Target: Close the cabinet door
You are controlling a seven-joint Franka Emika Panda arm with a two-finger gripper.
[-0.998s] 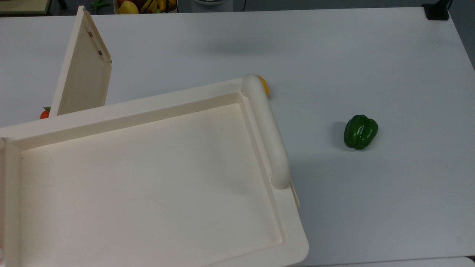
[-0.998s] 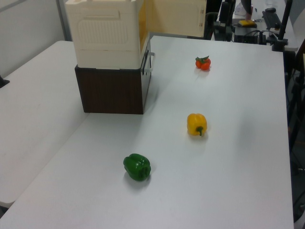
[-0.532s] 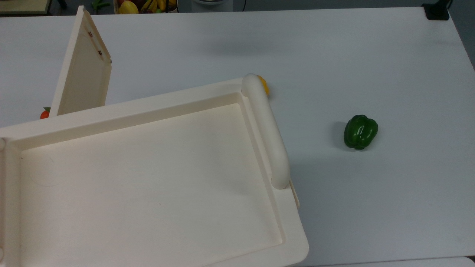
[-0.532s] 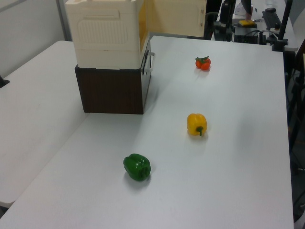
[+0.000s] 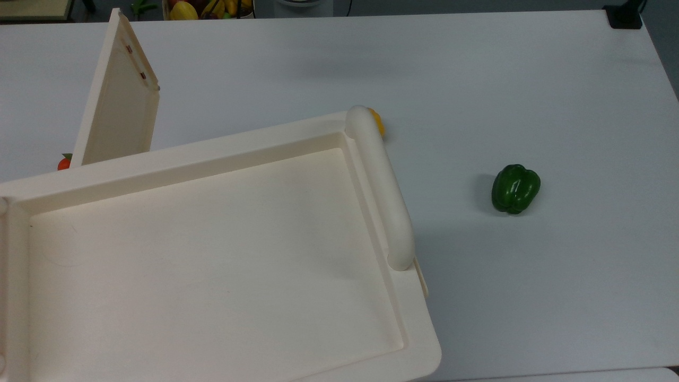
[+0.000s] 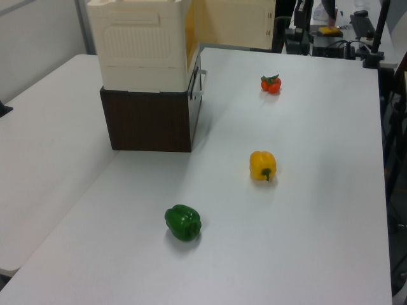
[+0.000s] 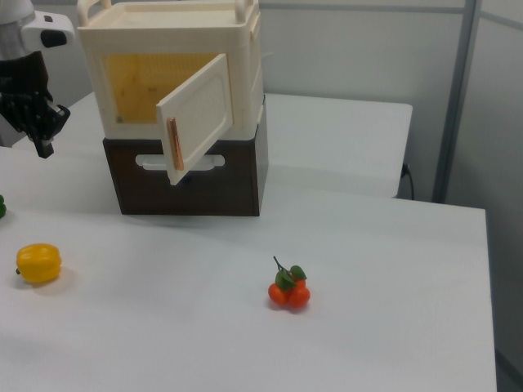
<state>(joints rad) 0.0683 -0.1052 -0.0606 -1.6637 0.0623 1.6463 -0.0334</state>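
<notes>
The cabinet is a cream unit on a dark brown base. From above its recessed top and thick bar handle show. The cabinet door hangs swung out on the front, leaving the yellowish inside exposed. In the top view the cabinet door sticks out toward the top view's upper left, its two small brown marks visible. In the left view, the cabinet door is seen behind the cabinet. My gripper hangs at the right view's far left, apart from the door.
On the white table lie a green pepper, a yellow pepper and a tomato cluster. In the top view the yellow pepper peeks out beside the handle and the tomatoes show by the door.
</notes>
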